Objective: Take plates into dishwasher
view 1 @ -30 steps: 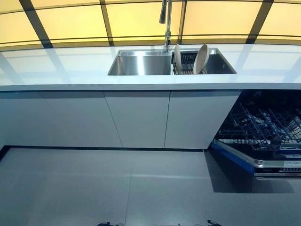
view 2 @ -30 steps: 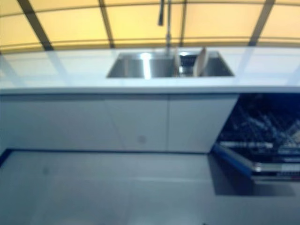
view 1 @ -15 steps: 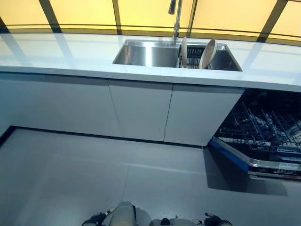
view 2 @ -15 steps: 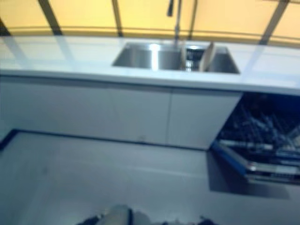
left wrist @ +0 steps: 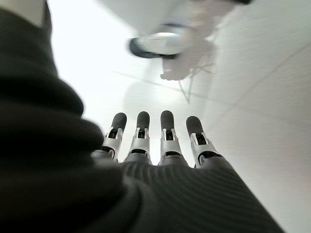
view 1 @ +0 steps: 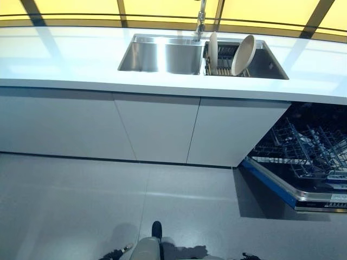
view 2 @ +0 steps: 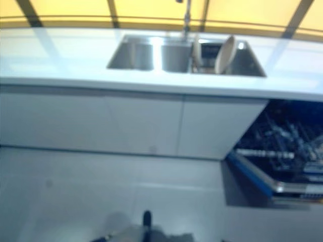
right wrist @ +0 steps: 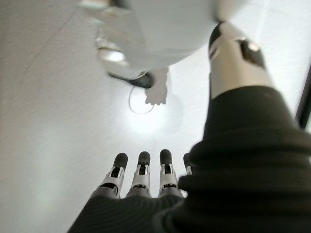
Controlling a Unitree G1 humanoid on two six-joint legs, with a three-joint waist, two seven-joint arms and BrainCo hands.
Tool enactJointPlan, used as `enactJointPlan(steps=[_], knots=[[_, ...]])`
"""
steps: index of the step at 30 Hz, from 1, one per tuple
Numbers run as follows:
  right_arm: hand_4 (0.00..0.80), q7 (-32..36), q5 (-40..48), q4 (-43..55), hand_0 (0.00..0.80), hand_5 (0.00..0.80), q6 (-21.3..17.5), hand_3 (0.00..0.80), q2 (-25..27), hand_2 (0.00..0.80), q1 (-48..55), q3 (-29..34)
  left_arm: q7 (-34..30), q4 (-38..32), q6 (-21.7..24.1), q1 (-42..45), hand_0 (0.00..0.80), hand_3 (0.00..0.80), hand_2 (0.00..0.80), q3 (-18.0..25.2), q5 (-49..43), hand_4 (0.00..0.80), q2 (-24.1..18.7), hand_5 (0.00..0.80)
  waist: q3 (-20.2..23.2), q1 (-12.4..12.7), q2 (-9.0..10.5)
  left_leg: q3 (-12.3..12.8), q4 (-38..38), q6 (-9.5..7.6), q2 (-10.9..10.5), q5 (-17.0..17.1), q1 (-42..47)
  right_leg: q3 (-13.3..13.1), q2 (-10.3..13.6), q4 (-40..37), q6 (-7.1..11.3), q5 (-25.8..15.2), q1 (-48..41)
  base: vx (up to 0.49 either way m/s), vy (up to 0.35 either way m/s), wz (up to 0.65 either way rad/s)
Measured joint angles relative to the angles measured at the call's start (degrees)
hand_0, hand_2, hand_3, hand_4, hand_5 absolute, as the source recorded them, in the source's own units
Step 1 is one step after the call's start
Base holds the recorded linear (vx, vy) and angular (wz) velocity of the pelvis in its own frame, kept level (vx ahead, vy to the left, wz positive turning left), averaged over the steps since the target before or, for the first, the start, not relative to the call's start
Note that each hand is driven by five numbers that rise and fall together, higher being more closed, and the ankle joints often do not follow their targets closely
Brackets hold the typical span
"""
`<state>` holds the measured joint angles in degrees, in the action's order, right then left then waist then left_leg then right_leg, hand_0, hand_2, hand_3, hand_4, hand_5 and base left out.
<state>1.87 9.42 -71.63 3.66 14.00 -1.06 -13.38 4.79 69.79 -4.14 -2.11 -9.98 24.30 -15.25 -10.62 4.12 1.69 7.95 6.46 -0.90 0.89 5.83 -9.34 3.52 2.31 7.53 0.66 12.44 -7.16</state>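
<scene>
Two beige plates stand on edge in a wire rack in the right part of the steel sink: a larger tilted plate [view 1: 243,54] and a thinner plate [view 1: 213,52] to its left. The dishwasher [view 1: 303,157] stands open at the lower right, its door down and a wire rack [view 1: 309,146] pulled out. My left hand [left wrist: 146,141] hangs over the floor with straight fingers and holds nothing. My right hand [right wrist: 141,179] hangs the same way, fingers straight and empty. My left hand shows at the bottom of the eye views.
A long white counter [view 1: 65,59] runs across the view with white cabinet doors [view 1: 157,127] below it. A tap [view 1: 200,19] rises behind the sink [view 1: 160,57]. Grey floor [view 1: 81,206] lies between me and the cabinets.
The whole picture has shifted: the camera has moved nearer and tilted down, so the counter and sink sit higher and larger. The plates and dishwasher have not moved.
</scene>
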Motion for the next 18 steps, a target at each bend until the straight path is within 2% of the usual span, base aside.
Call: enactJointPlan(steps=[3, 9, 12, 14, 15, 16, 17, 18], knots=[[0.0, 1.4, 0.3, 0.0, 0.0, 0.0, -0.3, 0.0, -0.9, 0.0, -0.8, -0.8, 0.9, -0.8, -0.1, -1.2, 0.0, 0.0, 0.0, 0.0, 0.0, 0.0, -0.6, 0.0, 0.1, -0.1, 0.11, -0.2, 4.0, 0.24, -0.1, -3.1, -1.4, 0.2, 0.2, -3.0, 0.34, -0.5, -2.0, 0.137, -0.044, 0.01], [0.0, 2.4, 0.4, 0.0, 0.0, 0.0, -1.4, 0.0, -1.0, 0.0, -1.1, -0.5, 1.5, -0.6, -0.3, 1.1, 0.0, 0.0, 0.0, 0.3, 0.0, 0.0, 0.9, 0.0, 0.7, 0.0, 0.58, -0.5, 7.7, 0.95, 0.1, -6.4, -3.3, -0.2, 0.5, -4.5, -0.09, -0.3, -3.0, 0.167, 0.053, -0.03], [0.0, 0.7, 0.4, -1.0, 0.0, 0.0, -1.7, 0.0, -1.0, 0.0, -0.8, 0.1, 1.5, 0.0, -0.7, 1.8, 0.0, 0.0, 0.0, 0.2, -0.1, 0.0, 1.5, 0.0, 1.2, -0.1, 1.16, -0.2, 7.2, 0.04, -1.5, -7.2, -3.3, -0.2, 2.5, -4.6, 1.13, 1.0, -3.7, 0.261, 0.138, 0.04], [0.0, -0.4, 0.7, -1.0, 0.0, 0.0, -1.8, 0.0, -1.1, 0.0, -0.9, 2.1, 1.5, 0.4, -1.0, 1.2, 0.0, 0.0, 0.0, 0.3, -0.8, 0.0, 1.5, 0.0, 1.5, -0.4, 1.58, 0.4, 7.2, -1.52, -3.3, -8.9, -2.2, 0.2, 4.5, -1.9, 2.55, 2.6, -3.4, 0.318, 0.199, 0.06], [0.0, -1.2, 1.0, -1.1, 0.0, 0.0, -1.8, 0.0, -1.1, 0.0, -1.1, 2.8, 1.5, 0.5, -1.3, 1.1, 0.0, 0.0, 0.0, 0.2, -1.2, 0.0, 1.6, 0.0, 1.6, -0.2, 1.08, 0.9, 6.8, -1.84, -3.4, -9.1, -1.2, 0.4, 4.8, 1.9, 3.02, 3.2, -2.3, 0.323, 0.232, -0.13], [0.0, -1.7, 1.5, -0.9, 0.0, 0.0, -2.2, 0.0, -1.1, 0.0, -1.2, 3.4, 1.5, 0.6, -1.2, 0.6, 0.0, 0.0, 0.0, 0.0, -1.2, 0.0, 1.7, 0.0, 1.9, -0.2, 0.36, 1.0, 5.6, -2.41, -3.4, -9.8, 0.4, 0.7, 4.8, 10.4, 3.88, 3.8, 1.1, 0.33, 0.231, -0.1], [0.0, -2.3, 1.6, -0.2, 0.0, 0.0, -2.5, 0.0, -1.0, 0.0, -1.0, 3.9, 1.4, 0.6, -1.3, 0.8, 0.0, 0.0, 0.0, -0.1, -1.2, 0.0, 1.7, 0.0, 2.1, -1.0, -0.5, 0.6, 3.6, -2.8, -3.5, -9.4, 2.3, 0.4, 5.2, 21.6, 4.01, 2.7, 5.7, 0.28, 0.193, 0.07], [0.0, -2.7, 2.0, 0.0, 0.0, 0.0, -2.8, 0.0, -1.0, 0.0, -0.4, 3.9, 1.4, 0.6, -1.2, 1.0, 0.0, 0.0, 0.0, -0.3, -1.7, 0.0, 1.3, 0.0, 2.3, -2.1, -1.21, -0.1, 1.0, -3.36, -4.1, -8.9, 5.2, -0.9, 5.7, 33.5, 4.74, -0.5, 11.0, 0.233, 0.14, 0.23]])
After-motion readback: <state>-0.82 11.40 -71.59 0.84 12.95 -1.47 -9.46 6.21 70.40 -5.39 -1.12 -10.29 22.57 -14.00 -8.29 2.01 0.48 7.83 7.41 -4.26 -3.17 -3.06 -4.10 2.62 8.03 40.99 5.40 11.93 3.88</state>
